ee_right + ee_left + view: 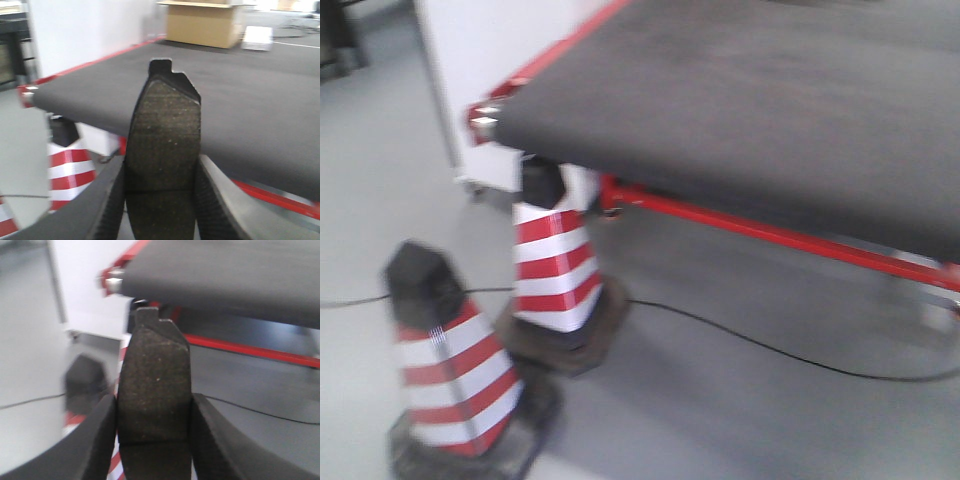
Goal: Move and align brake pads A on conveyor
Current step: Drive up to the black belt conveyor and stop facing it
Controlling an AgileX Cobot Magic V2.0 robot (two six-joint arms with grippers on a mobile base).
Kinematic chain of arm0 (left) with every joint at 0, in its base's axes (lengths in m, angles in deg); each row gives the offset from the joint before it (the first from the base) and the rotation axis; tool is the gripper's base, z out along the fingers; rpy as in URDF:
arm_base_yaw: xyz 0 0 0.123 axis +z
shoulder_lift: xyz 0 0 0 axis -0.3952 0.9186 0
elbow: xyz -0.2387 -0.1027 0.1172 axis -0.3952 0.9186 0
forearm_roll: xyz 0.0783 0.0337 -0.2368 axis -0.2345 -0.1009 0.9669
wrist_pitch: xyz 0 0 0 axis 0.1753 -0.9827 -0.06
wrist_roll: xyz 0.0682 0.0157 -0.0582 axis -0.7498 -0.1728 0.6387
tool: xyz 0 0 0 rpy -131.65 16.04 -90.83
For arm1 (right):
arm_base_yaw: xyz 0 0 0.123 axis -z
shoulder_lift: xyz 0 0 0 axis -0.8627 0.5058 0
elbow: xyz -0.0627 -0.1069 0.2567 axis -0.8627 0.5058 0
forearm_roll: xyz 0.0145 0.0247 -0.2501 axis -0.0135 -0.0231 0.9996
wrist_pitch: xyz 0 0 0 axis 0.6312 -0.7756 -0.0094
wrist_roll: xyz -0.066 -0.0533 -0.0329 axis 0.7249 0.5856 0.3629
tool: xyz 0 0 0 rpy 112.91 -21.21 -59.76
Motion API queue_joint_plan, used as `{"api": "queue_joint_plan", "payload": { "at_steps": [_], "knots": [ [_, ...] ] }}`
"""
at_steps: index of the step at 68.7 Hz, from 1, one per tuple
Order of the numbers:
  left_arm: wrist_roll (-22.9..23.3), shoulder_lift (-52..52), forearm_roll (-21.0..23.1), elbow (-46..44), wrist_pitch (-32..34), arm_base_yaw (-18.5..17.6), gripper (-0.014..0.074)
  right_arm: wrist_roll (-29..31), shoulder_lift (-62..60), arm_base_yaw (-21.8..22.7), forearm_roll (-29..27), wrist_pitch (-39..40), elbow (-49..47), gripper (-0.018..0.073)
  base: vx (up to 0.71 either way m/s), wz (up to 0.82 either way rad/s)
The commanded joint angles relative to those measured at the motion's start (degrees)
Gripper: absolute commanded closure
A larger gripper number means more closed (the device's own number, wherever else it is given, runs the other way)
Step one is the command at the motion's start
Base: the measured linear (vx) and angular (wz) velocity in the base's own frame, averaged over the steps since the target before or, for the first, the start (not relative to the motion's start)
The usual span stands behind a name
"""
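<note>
While transport to the conveyor [740, 100] appears the step in hand, front view: charcoal felt-like belt, red edge strip [565, 45], two striped cones [555, 275] on the floor.
Left wrist: left pincer [154, 410] clenched on first brake pad [155, 370], gritty, curved, notched tip, short of the belt.
Right wrist: right pincer [162, 172] grasping second brake pad [165, 125], likewise aloft.
Next, by judgement: lay both flat, aligned.

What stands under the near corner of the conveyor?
A red-and-white cone stands under the conveyor corner, its black tip partly covered by the belt. A red bar runs beneath too, and a cable lies on the floor. Farther under is out of view.
</note>
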Motion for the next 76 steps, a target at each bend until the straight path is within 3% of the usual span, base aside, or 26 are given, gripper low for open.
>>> {"api": "queue_joint_plan", "payload": {
  "at_steps": [1, 37, 76],
  "knots": [
    [-0.01, 0.26, 0.57, -1.59, 5.57, -0.06, 0.0603, 0.63, 0.66, 0.32, 0.39, 5.69, -1.60, 0.0567, 0.18, -0.76],
    [-0.01, 0.26, 0.57, -1.59, 5.57, -0.06, 0.0603, 0.63, 0.66, 0.32, 0.39, 5.69, -1.60, 0.0567, 0.13, -0.62],
    [-0.01, 0.26, 0.57, -1.59, 5.57, -0.06, 0.0603, 0.63, 0.66, 0.32, 0.39, 5.76, -1.60, 0.0567, 0.20, -0.11]
  ]
}}
